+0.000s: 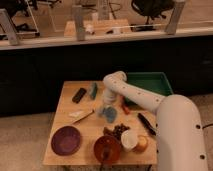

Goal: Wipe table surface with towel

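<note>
The gripper [106, 107] is held low over the middle of the table surface [67, 117], just above the towel [109, 114]. Whether its fingers are open or closed cannot be told. Dishes are crowded along the near edge.

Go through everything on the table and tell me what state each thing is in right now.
gripper: down at the table's middle, over the towel
towel: bunched, on the table surface
green tray: at the far right corner, looks empty
purple plate: empty, front left

No readable text, labels, brands or numbers appear anywhere; the gripper [106, 103] hangs low over the middle of the bench [67, 112].
</note>
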`<state>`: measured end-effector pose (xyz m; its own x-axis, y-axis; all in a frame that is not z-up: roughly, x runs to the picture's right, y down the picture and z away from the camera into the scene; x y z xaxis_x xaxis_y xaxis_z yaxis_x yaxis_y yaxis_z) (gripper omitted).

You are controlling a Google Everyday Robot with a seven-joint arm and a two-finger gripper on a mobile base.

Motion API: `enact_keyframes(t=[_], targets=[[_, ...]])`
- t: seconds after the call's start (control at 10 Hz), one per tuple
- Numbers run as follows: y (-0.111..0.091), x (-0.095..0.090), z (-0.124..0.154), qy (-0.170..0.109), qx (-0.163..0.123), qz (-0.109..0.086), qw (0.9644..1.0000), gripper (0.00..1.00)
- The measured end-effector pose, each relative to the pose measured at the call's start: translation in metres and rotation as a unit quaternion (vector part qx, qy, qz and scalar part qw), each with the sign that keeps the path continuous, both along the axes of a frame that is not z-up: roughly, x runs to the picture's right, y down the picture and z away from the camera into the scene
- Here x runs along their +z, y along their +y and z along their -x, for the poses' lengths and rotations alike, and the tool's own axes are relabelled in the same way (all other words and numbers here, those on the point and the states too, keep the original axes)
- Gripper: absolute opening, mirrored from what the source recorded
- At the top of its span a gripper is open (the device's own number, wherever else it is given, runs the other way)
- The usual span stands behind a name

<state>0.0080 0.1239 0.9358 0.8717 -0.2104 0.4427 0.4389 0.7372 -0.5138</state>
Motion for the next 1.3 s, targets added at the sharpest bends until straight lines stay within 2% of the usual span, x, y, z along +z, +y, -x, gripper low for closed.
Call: enact_keyframes(t=[0.3, 0.4, 0.5, 0.6, 0.9, 1.1, 1.3], targets=[[0.0, 0.0, 0.0001, 0.0, 0.0, 0.0, 1.0, 0.47], [0.0, 0.0, 0.0001, 0.0, 0.0, 0.0, 1.0, 0.54], [0.0001, 0.0, 0.0, 0.0, 0.0, 0.0, 1.0, 0.55], [0.0001, -0.0002, -0.0002, 0.0, 0.0, 0.0, 1.0, 0.51], [-0.0001, -0.0007, -0.0008, 0.0, 0.0, 0.001, 1.0, 0.2], [-0.0005, -0.0011, -0.001, 0.0, -0.001, 0.0, 1.0, 0.03], [0.0008, -0.0007, 0.001, -0.006, -0.008, 0.003, 0.9999, 0.0]])
